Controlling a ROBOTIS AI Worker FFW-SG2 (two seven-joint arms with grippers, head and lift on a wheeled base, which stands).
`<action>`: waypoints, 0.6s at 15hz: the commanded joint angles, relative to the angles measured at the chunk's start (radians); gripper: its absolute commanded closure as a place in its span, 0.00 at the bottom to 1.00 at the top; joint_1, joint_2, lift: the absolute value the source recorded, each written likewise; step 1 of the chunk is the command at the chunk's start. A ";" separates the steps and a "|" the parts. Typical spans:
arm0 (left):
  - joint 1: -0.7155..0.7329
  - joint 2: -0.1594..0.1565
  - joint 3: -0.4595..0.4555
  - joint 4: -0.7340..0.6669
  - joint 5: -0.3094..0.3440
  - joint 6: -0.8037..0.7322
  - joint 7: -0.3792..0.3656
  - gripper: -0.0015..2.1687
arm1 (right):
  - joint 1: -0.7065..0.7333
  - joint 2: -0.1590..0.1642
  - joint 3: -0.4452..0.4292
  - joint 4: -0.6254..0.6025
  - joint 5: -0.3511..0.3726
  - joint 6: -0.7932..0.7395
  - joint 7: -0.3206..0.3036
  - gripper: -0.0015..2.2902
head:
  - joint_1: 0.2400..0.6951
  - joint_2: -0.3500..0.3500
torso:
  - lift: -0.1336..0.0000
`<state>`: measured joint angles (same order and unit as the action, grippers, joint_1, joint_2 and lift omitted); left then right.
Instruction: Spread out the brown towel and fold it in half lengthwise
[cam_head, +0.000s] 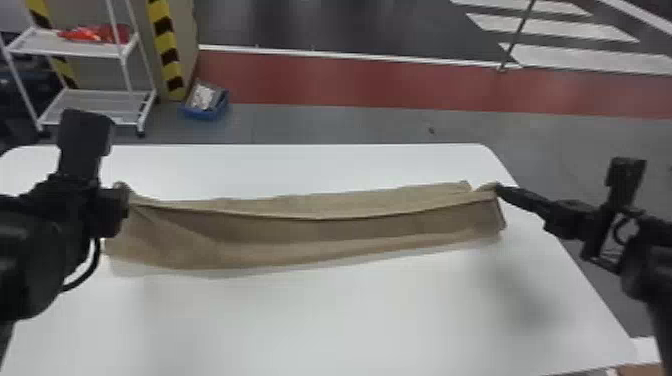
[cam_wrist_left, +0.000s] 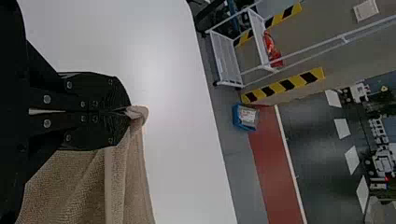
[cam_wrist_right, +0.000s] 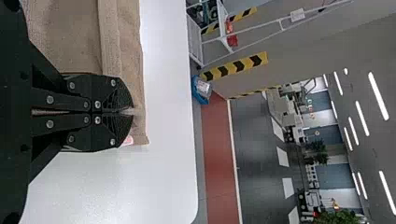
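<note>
The brown towel lies as a long strip across the white table, with an upper edge raised between both grippers. At its left end is my left gripper; in the left wrist view that gripper is shut on a bunched corner of the towel. My right gripper is at the towel's upper right corner. In the right wrist view the right gripper is shut on the edge of the towel near its corner, where a small pinkish patch shows beside the fingers.
The white table extends in front of and behind the towel. Beyond it on the floor stand a white shelf rack with red items and a blue bin, at the back left. The table's right edge runs beneath my right arm.
</note>
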<state>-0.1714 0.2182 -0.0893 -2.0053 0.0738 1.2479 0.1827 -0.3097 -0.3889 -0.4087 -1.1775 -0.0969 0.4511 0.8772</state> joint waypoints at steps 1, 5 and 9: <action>-0.008 0.003 0.006 0.002 0.001 -0.003 -0.002 0.67 | -0.008 -0.001 -0.009 0.002 -0.014 0.002 -0.001 0.85 | 1.00 0.29 | 0.07; -0.016 0.013 0.014 0.002 0.004 0.003 -0.006 0.67 | -0.042 -0.001 -0.007 0.010 -0.012 0.005 -0.015 0.85 | 1.00 0.29 | 0.07; -0.031 0.013 0.008 0.043 -0.002 -0.003 -0.006 0.67 | -0.088 -0.001 0.022 0.076 0.002 0.002 -0.037 0.85 | 1.00 0.30 | 0.07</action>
<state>-0.1950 0.2316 -0.0764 -1.9778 0.0728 1.2472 0.1762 -0.3819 -0.3894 -0.4026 -1.1269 -0.0995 0.4537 0.8444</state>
